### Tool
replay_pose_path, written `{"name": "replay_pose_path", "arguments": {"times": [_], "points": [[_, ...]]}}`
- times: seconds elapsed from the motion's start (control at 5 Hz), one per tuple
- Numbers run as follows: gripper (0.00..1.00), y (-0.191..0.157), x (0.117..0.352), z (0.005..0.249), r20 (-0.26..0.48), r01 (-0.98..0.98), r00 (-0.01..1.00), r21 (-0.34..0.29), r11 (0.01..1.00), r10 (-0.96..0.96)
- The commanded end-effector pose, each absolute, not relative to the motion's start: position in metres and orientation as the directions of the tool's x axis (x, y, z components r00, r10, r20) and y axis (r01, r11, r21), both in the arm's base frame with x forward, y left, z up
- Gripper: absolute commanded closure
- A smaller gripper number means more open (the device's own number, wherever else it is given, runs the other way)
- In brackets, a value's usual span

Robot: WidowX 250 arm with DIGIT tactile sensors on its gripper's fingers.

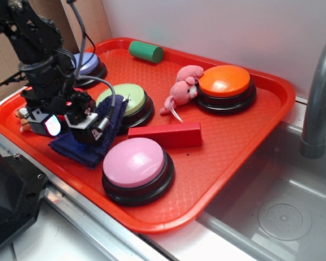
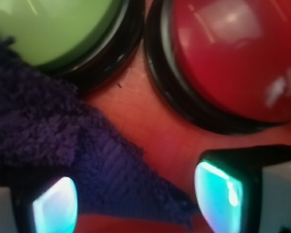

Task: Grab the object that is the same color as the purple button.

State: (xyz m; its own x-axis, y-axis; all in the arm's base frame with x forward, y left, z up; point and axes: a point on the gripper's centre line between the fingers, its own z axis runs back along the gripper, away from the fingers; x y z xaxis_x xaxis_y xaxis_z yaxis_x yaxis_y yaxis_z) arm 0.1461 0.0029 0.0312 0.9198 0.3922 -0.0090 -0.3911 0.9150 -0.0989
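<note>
A red tray (image 1: 244, 138) holds several dome buttons, the purple button (image 1: 88, 63) at its back left corner behind the black robot arm (image 1: 38, 49). The dark navy-purple towel (image 1: 95, 133) lies crumpled against the green button (image 1: 129, 101). The gripper (image 2: 136, 199) hangs low over the towel's edge, fingers spread wide, gripping nothing.

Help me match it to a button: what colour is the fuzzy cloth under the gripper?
Dark navy-purple fuzzy terry cloth, shown best in the wrist view.
</note>
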Motion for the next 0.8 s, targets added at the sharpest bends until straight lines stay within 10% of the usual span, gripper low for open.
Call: {"name": "replay_pose_path", "arguments": {"times": [0.0,0.2,0.6], "points": [[0.72,-0.0086,0.1479,0.0247,0.024,-0.371,0.926,-0.118,0.921,0.376],[1.0,-0.0127,0.1464,0.0267,0.039,-0.374,0.924,-0.123,0.919,0.381],[1.0,-0.018,0.147,0.0282,0.057,-0.375,0.922,-0.103,0.921,0.382]]}}
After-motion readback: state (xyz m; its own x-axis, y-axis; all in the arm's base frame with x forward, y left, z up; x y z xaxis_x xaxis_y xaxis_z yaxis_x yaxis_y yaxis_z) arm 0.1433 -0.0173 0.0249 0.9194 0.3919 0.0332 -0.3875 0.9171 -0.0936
